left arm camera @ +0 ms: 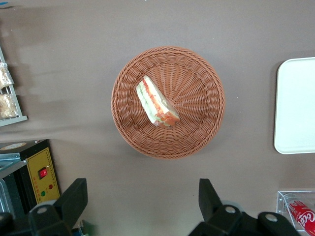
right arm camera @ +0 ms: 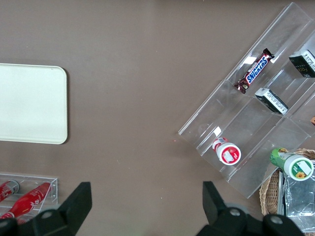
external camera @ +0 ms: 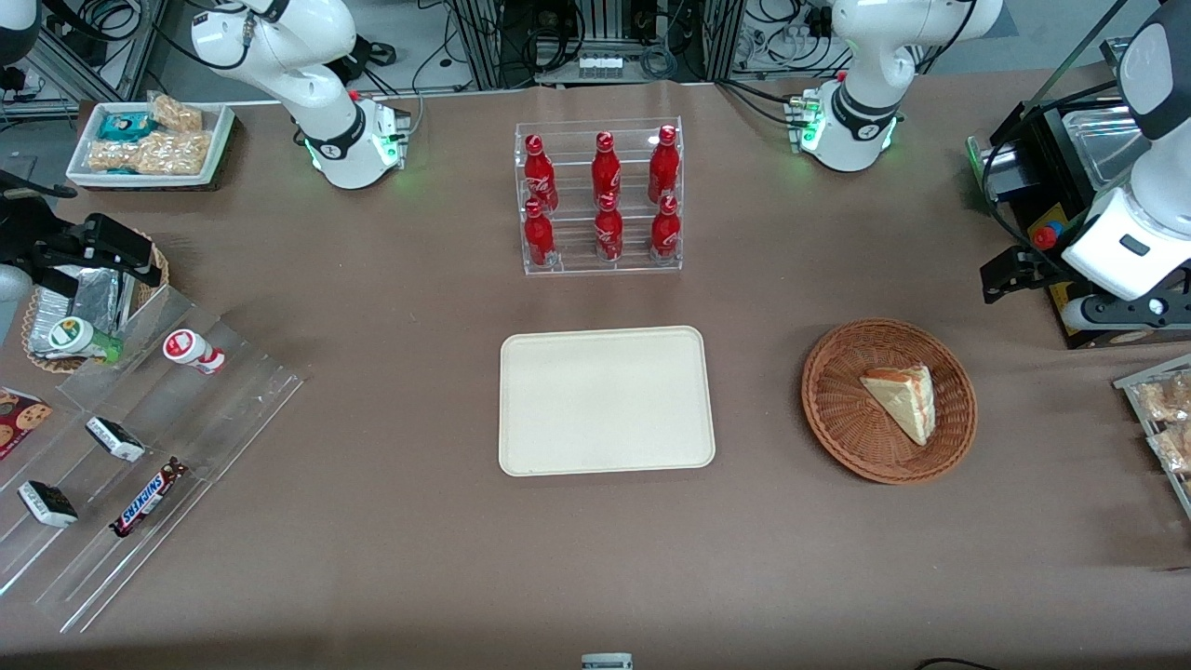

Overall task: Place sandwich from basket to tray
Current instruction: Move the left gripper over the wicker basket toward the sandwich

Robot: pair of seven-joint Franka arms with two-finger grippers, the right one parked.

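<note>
While sandwich (external camera: 901, 400) lies in basket (external camera: 837, 409), right of centre in front view, tray (external camera: 607, 400) sits at centre, apart from basket, bare. Gripper (left arm camera: 142, 206) hangs above table beside basket, fingers (left arm camera: 74, 196) spread wide, gripping nothing. Rack (external camera: 600, 197) above tray in frame holds six red bottles; white script on them, unreadable in front view. Lower left: clear stand with bar (external camera: 147, 497) reading "SNICKERS".
</note>
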